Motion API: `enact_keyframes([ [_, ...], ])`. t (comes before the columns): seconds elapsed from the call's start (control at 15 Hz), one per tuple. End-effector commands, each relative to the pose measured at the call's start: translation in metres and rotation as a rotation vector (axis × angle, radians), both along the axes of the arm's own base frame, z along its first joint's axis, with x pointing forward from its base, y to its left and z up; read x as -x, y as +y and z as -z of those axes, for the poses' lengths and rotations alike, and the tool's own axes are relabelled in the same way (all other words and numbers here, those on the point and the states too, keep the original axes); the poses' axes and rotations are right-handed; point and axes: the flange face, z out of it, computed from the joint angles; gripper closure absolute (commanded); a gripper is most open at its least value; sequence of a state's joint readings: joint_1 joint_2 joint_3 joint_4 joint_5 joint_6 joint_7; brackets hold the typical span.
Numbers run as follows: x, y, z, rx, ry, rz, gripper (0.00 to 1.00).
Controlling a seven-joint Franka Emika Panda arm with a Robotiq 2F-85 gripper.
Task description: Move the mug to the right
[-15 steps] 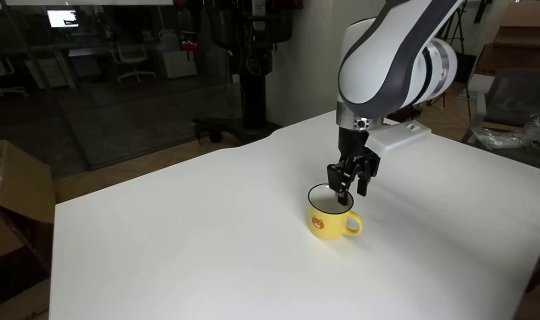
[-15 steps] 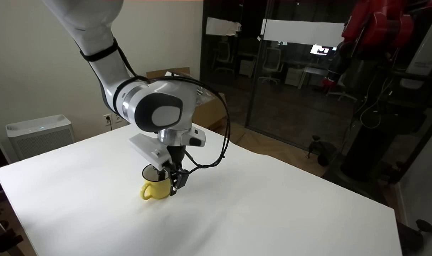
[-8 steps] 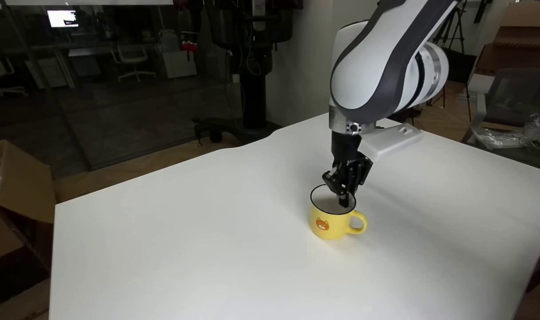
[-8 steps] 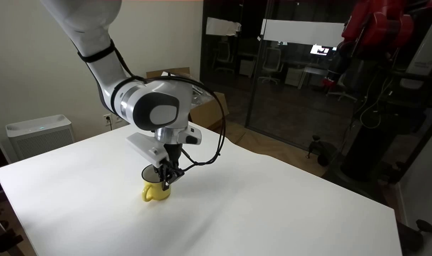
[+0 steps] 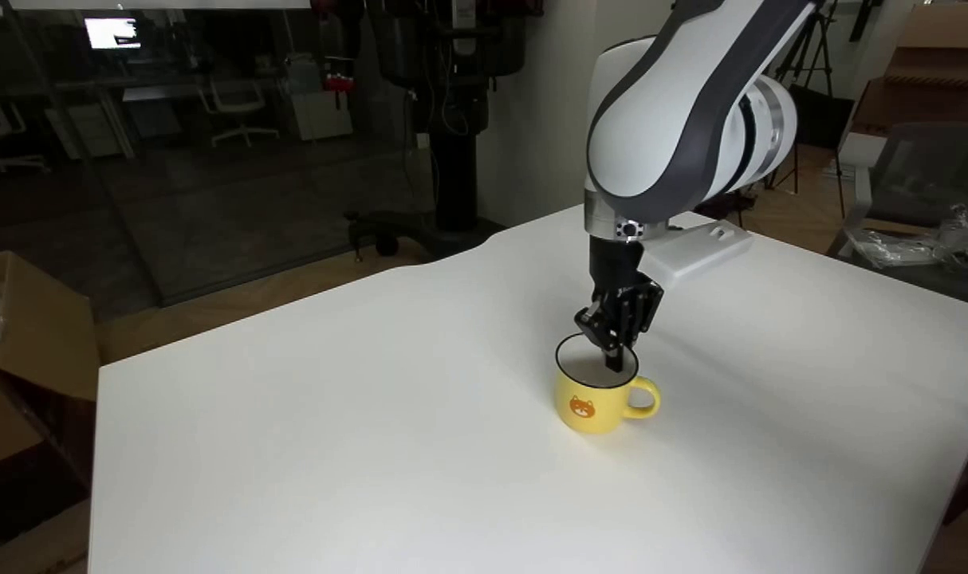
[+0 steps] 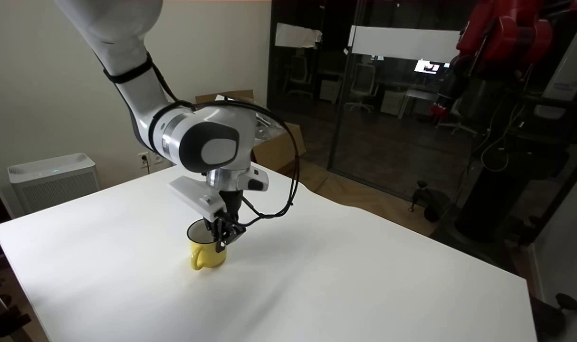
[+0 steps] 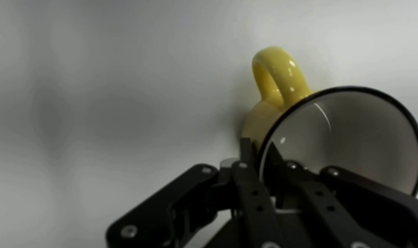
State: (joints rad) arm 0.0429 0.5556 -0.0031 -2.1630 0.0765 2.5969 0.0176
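Note:
The yellow mug [image 5: 600, 410] is upright on the white table [image 5: 332, 446], with a dark rim and a small bear face on its side. Its handle [image 7: 281, 74] points up in the wrist view. My gripper [image 7: 260, 156] has closed across the mug's wall: one of its fingers [image 7: 247, 148] lies outside, the other inside the cup. In an exterior view the inner fingertip [image 5: 614, 363] shows within the mug, while the outer one is hidden behind the rim. The mug's base touches the table.
Beyond the table's edge stands an open cardboard box [image 5: 45, 335]. A chair with plastic wrap [image 5: 962, 239] is at the opposite side. An air purifier [image 6: 55, 183] stands by the wall. A black cable [image 6: 295, 185] loops out from the wrist.
The gripper has come down slightly and closed from open onto the mug's wall. The mug has shifted a little and turned slightly, its handle swinging round a bit.

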Motion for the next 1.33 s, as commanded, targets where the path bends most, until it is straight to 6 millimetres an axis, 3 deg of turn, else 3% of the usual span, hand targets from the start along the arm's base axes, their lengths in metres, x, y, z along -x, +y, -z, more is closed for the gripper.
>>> enact_keyframes([
  [0.0,-0.001,0.0,0.0,0.0,0.001,0.0,0.89],
  [0.07,-0.001,0.0,0.0,0.0,0.001,0.0,0.97],
  [0.27,-0.015,-0.008,-0.008,-0.019,-0.039,0.192,0.97],
  [0.4,-0.024,-0.025,-0.013,-0.018,-0.057,0.282,0.97],
  [0.87,-0.043,-0.121,-0.028,-0.01,-0.107,0.602,0.97],
  [1.07,-0.042,-0.16,-0.024,-0.005,-0.106,0.746,0.97],
  [1.27,-0.041,-0.182,-0.011,-0.012,-0.074,0.887,0.97],
])
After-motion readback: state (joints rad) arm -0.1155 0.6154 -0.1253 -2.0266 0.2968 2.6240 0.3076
